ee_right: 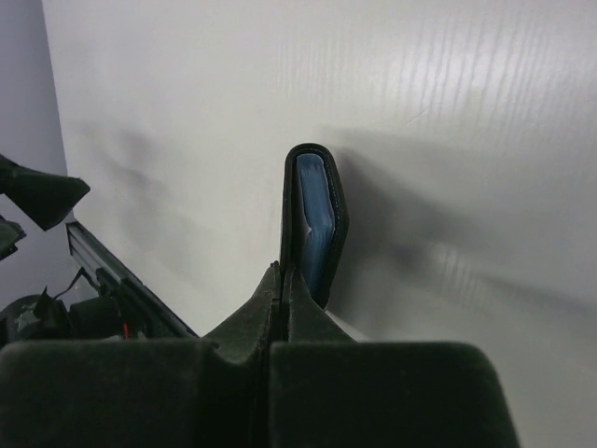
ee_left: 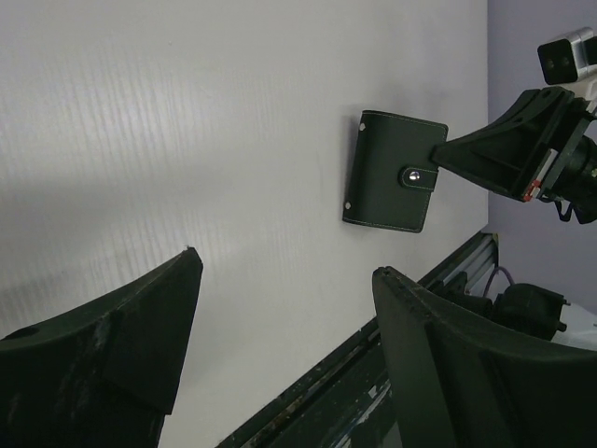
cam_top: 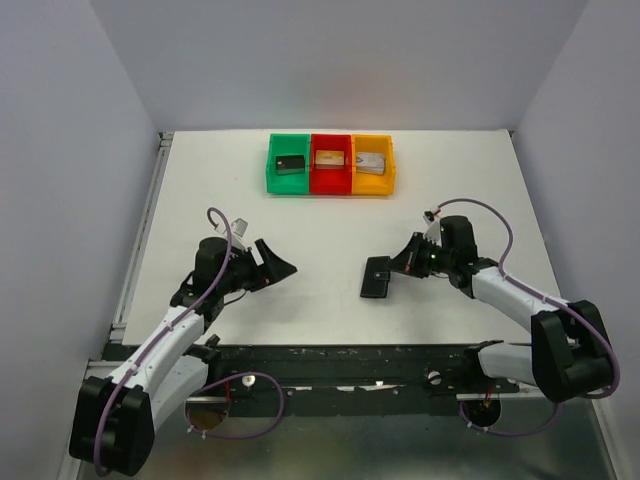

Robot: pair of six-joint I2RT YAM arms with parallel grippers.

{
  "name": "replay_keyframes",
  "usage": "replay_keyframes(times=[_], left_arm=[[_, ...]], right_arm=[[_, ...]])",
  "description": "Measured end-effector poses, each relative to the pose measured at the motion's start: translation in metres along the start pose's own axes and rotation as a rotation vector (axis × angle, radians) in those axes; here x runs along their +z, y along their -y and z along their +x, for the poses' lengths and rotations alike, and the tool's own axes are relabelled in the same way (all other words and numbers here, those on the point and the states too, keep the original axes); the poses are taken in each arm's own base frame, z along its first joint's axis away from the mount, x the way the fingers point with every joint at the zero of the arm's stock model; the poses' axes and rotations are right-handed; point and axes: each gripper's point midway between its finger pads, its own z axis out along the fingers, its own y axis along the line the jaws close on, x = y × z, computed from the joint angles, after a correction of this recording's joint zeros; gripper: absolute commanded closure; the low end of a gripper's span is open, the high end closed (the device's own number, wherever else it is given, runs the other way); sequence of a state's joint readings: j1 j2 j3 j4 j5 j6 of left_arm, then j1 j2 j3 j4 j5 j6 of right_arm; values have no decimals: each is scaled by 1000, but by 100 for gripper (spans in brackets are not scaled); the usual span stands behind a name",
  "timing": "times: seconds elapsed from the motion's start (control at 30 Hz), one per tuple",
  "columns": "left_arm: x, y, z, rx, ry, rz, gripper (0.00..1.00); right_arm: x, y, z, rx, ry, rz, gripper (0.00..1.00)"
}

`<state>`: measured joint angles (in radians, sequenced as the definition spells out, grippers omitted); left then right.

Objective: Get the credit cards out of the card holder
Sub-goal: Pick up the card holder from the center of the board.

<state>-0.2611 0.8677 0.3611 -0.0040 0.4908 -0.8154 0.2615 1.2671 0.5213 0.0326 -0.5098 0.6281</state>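
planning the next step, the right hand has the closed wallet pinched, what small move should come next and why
Probably bring the left hand across to the wallet. The right hand is shut on its strap side, the snap looks fastened, and the left hand is open and well apart from it, so no card can come out yet.

A white table (cam_top: 330, 225) lies under the fingers (ee_left: 140, 345) and reaches far ahead of them. Pale grey walls (cam_top: 340, 60) stand beyond and at both sides. Left of the fingers a metal rail (cam_top: 140, 240) follows the table edge. The light is soft and even.
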Motion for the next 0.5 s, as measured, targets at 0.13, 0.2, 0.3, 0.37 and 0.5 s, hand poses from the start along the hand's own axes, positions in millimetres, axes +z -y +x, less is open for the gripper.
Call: replay_keyframes(times=[0.13,0.2,0.3,0.37,0.5], left_arm=[[4,5,12,-1,-34,21,14],[6,8,21,-2,-55,36,14],[9,10,34,-6,-88,50,14],[10,9,42,-10,-108,51,14],[12,10,49,-7,-119,57,14]], right_arm=[[-2,-7,16,-10,-37,-33,99],[-1,-10,25,-11,-57,-43,99],[1,-14,36,-12,-80,-59,99],[2,-17,43,-6,-95,-69,100],[5,-24,52,3,-110,-95,99]])
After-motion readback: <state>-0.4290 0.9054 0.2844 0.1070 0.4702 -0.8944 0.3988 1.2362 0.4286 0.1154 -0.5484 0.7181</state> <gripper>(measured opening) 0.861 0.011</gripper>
